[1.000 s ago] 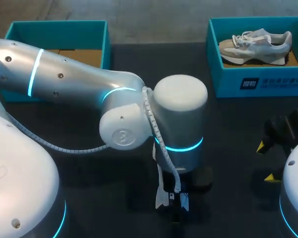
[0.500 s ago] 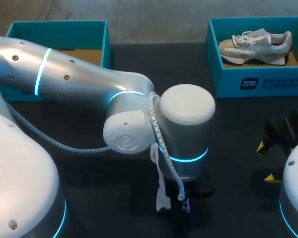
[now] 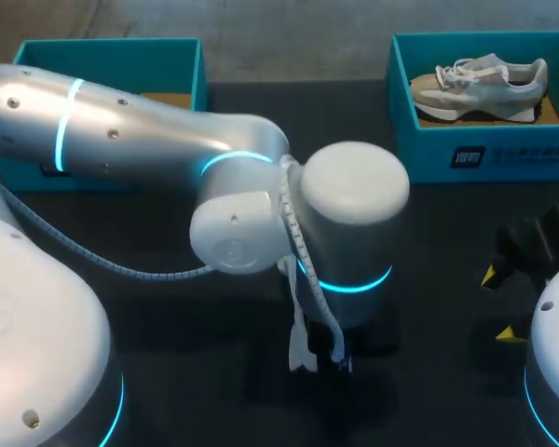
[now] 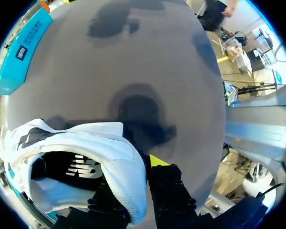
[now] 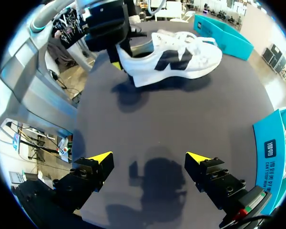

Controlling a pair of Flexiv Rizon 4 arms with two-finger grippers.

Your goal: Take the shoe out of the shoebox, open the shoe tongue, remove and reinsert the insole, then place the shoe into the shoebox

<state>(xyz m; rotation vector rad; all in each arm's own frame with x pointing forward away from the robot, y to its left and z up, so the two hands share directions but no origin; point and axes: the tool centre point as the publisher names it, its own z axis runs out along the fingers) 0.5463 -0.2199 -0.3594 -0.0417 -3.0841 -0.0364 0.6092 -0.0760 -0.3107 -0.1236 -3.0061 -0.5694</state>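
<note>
A white shoe (image 5: 174,57) with a dark side logo lies on the dark table, its heel toward my left gripper (image 5: 115,50). In the left wrist view the left gripper (image 4: 136,179) is shut on the heel collar of the white shoe (image 4: 86,143), one finger inside and one outside. In the head view my left arm covers most of the white shoe (image 3: 301,346). My right gripper (image 3: 499,304) stands open at the table's right edge, apart from the shoe; the right wrist view shows the right gripper (image 5: 148,158) with nothing between its fingers.
A teal shoebox (image 3: 484,154) at the back right holds a grey shoe (image 3: 480,79). A second teal box (image 3: 112,56) stands at the back left. The labelled shoebox (image 4: 21,52) lies ahead of the left gripper.
My left gripper's fingers have closed on the shoe's heel collar, and the left arm has shifted slightly toward the back. The right arm has not moved.
</note>
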